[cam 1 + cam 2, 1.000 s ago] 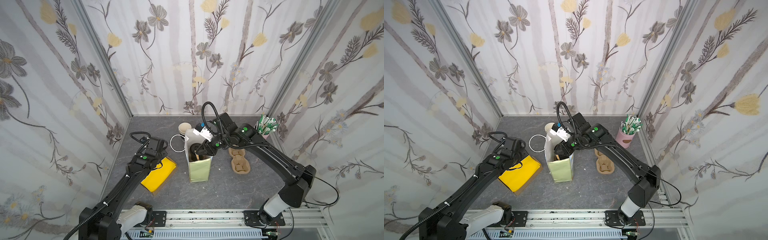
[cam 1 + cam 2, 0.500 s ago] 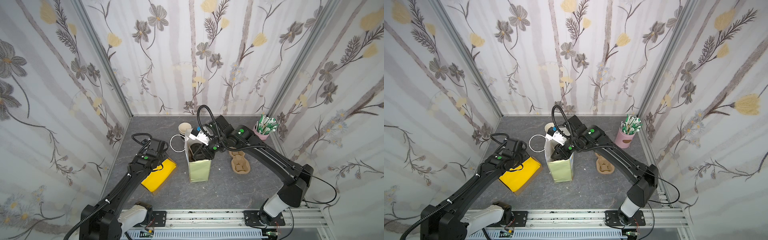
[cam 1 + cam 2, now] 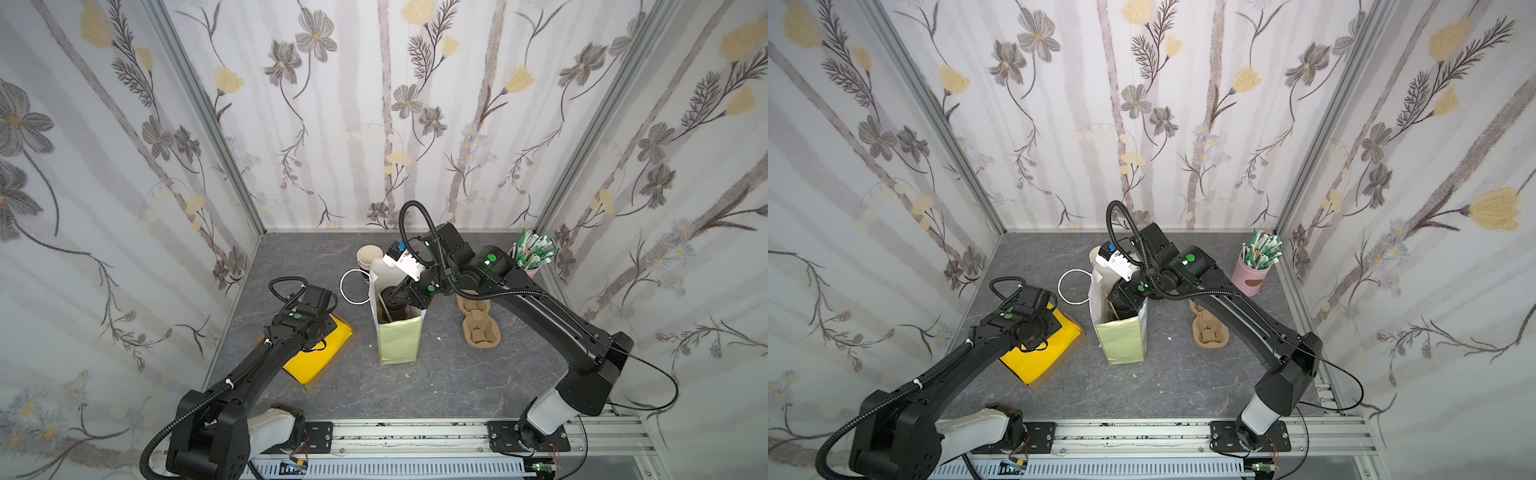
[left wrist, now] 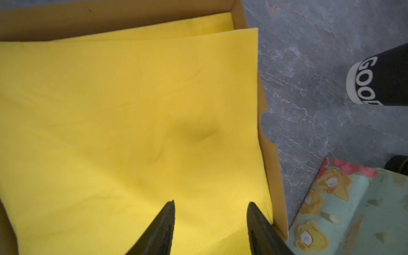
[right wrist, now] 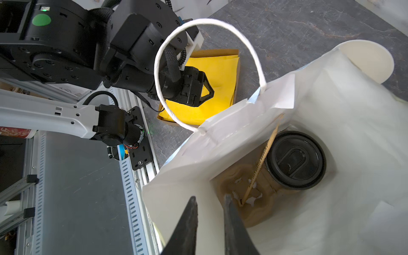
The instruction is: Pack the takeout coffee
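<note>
Evidently the coffee [image 5: 295,160] is already packed: it stands lidded at the bottom of the paper bag [image 5: 344,106], and the right gripper [image 5: 209,198] hangs at the bag's mouth, jaws slightly apart and empty. The left gripper [image 4: 210,203], open and empty, hovers over the yellow napkins [image 4: 132,110]; I'd guess it must pinch one sheet next without dragging the pile.
</note>
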### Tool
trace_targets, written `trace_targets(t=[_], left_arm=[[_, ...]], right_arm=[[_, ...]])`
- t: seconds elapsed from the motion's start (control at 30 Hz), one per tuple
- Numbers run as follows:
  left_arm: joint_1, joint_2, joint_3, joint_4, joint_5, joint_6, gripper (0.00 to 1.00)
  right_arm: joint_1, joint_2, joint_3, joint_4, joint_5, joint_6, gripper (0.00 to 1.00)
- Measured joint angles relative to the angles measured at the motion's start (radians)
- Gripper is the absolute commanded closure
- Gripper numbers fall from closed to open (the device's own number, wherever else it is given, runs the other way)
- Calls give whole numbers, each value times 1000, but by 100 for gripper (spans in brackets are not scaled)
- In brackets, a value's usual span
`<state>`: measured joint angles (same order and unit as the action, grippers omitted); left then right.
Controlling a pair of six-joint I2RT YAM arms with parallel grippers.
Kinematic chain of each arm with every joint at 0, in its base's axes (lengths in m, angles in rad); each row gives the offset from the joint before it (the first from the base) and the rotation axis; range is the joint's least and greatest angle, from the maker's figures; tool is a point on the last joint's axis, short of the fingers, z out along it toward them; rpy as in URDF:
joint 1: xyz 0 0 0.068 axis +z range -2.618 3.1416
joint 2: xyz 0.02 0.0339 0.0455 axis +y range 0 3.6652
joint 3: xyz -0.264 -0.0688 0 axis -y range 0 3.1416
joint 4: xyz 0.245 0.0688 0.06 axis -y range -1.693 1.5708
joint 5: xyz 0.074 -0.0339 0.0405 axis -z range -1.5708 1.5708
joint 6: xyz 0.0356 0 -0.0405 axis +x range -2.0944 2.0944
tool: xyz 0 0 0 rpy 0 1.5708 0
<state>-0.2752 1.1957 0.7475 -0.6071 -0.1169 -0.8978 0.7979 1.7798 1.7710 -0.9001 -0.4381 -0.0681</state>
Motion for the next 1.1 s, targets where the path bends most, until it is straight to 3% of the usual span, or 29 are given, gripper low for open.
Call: trace_targets(t=[0.23,0.5,0.73,0.9,1.03,1.1], left_arm=[[169,19,-23,-3,12,16,42],[185,56,-16,-3,79,56,40],[181,103,-11,-2,94,81,46],[168,142,-9,-2,83,93,57],[158,159,-1,-7,76,110,75],[157,162,-1,-6,75,113,77]], right_arm=[[-1,6,24,0,19,0,76],[-8,25,26,1,26,-1,76],[-22,38,26,2,23,-4,76],[-32,45,26,8,16,-4,76],[-36,47,26,8,16,-4,76],[-37,47,24,8,15,-4,76]])
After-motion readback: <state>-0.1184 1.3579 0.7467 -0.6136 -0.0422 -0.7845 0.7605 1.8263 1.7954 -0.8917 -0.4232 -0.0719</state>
